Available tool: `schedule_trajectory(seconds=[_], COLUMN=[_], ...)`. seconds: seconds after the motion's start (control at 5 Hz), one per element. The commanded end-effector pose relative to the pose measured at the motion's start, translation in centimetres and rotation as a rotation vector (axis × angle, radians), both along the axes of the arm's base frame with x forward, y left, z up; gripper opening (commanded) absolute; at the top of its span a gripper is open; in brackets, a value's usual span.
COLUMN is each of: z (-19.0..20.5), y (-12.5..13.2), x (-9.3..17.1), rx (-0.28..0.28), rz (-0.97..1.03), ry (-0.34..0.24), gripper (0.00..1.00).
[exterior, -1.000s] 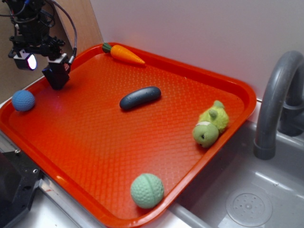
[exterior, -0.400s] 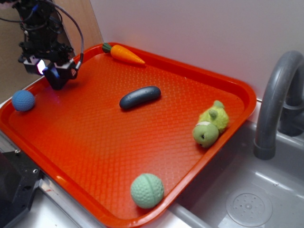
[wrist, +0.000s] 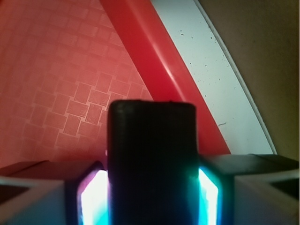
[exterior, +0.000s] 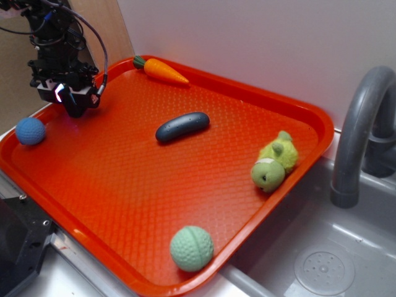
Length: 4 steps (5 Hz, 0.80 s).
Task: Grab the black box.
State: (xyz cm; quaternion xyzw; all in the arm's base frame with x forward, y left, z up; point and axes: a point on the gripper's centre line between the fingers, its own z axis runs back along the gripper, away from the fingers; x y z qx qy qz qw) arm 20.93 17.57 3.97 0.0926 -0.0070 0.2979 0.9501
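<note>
**A:** So, working from the left, where does the risk sit?

**B:** Far left, the blue ball (exterior: 30, 131) lies near the tray (exterior: 185, 204) rim, just below the gripper (exterior: 73, 104). The gripper is clamped on the black box (wrist: 152, 159); the wrist view shows it pinched between the glowing pads (wrist: 91, 201), above the middle of the tray's left edge. The hold looks narrow, so a jolt could probably twist the box loose and drop it over the rim.

**A:** And further right?

**B:** The capsule (exterior: 182, 126), carrot (exterior: 162, 70), green ball (exterior: 192, 248) and green toy (exterior: 274, 162) lie well apart from it.

**A:** What stays unclear?

**B:** From outside, the box merges with the dark gripper. The wrist view cuts off its lower end, so how deep it sits cannot be told.
</note>
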Motion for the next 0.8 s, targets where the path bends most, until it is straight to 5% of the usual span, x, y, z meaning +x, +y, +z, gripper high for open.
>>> schedule_trajectory(seconds=[0.0, 0.2, 0.4, 0.6], z=[7.8, 12.3, 16.7, 17.0], y=[-3.7, -7.7, -12.6, -14.6], x=[-0.6, -2.8, -4.4, -4.2], rx=[0.006, -0.041, 0.02, 0.058], rz=[-0.117, -0.221, -0.378, -0.436], ry=[-0.118, -0.149, -0.14, -0.109], gripper=[0.0, 0.0, 0.0, 0.0])
